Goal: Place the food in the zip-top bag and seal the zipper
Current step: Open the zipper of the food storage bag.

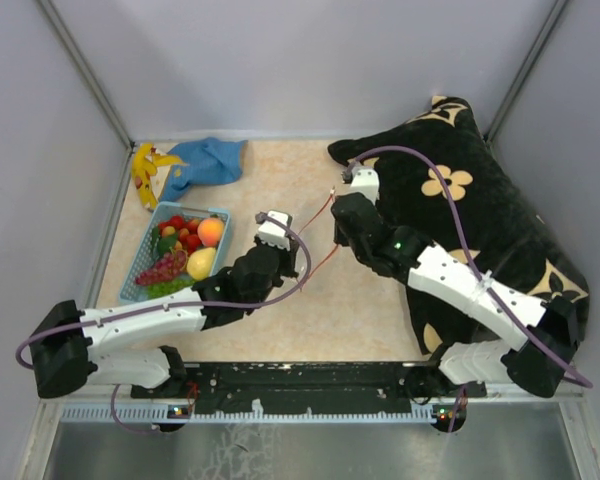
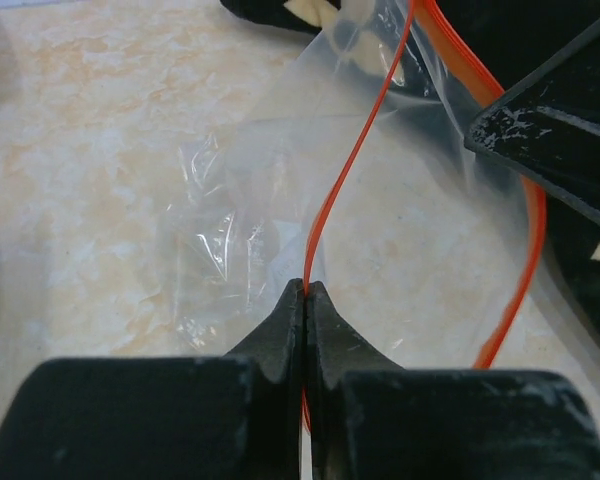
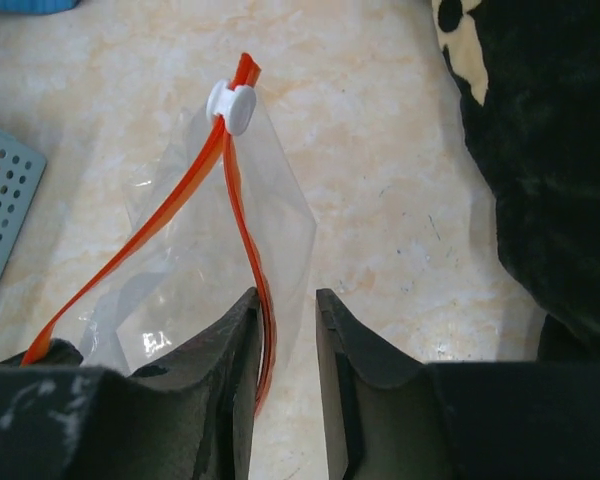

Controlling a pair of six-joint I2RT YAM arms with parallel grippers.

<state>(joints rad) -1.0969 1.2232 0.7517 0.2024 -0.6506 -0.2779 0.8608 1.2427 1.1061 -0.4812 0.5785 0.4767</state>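
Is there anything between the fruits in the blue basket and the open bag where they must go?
No loose object lies between them. Only the left gripper, shut on the zipper, sits between the basket and the bag.

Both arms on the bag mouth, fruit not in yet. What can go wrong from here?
1. Right end effector is open around the zipper; only the left end effector pinches the strip, so the zip-top bag may sag and its mouth fall shut.
2. The food sits in the basket; freeing an arm to fetch it likely drops the mouth.
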